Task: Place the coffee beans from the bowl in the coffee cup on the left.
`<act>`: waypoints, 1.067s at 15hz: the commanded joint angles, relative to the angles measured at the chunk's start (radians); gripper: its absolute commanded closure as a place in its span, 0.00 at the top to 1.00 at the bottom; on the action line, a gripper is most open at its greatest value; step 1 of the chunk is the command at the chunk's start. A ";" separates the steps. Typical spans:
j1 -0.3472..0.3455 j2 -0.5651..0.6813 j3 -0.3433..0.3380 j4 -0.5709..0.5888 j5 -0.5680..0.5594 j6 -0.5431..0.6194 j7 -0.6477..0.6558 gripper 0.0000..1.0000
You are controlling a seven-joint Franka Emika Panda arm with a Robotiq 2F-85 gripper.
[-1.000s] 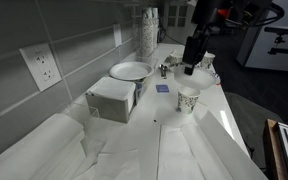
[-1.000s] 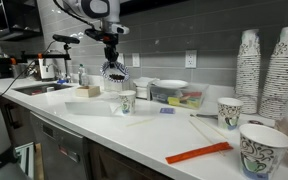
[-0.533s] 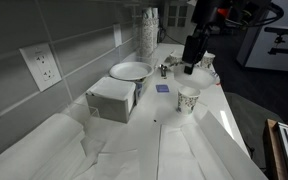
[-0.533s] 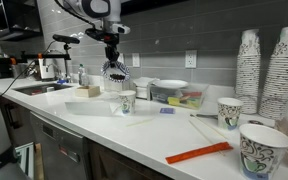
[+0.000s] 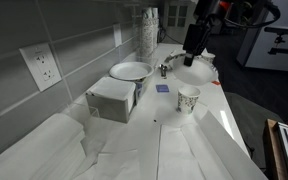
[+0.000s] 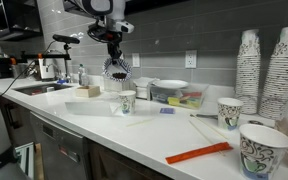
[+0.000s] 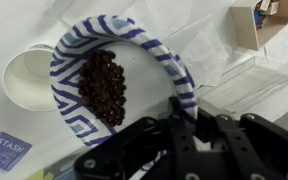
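My gripper (image 7: 180, 108) is shut on the rim of the bowl (image 7: 72, 112), whose inside has a blue and white pattern. The coffee beans (image 7: 102, 85) lie in a dark heap inside it. In both exterior views the gripper (image 5: 193, 42) (image 6: 115, 58) holds the bowl (image 5: 191, 72) (image 6: 117, 69) in the air, tilted. The speckled coffee cup (image 5: 188, 98) (image 6: 126, 101) stands on the counter below it. In the wrist view the cup's open mouth (image 7: 26, 78) shows beside the bowl's edge, partly covered by it.
A large white dish (image 5: 131, 70) and a white box (image 5: 112, 98) stand near the wall. A blue tea packet (image 7: 4, 150) lies by the cup. Cup stacks (image 6: 249, 60), two more patterned cups (image 6: 229, 110) and an orange strip (image 6: 197, 152) lie further along.
My gripper has risen with the bowl, which now hangs higher above the coffee cup. The cup has not moved.
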 commanded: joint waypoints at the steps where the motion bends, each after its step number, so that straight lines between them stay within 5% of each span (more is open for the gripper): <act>1: -0.008 -0.034 -0.022 -0.054 0.065 0.005 -0.056 0.02; 16: -0.048 -0.064 -0.110 -0.142 0.253 0.020 -0.272 0.02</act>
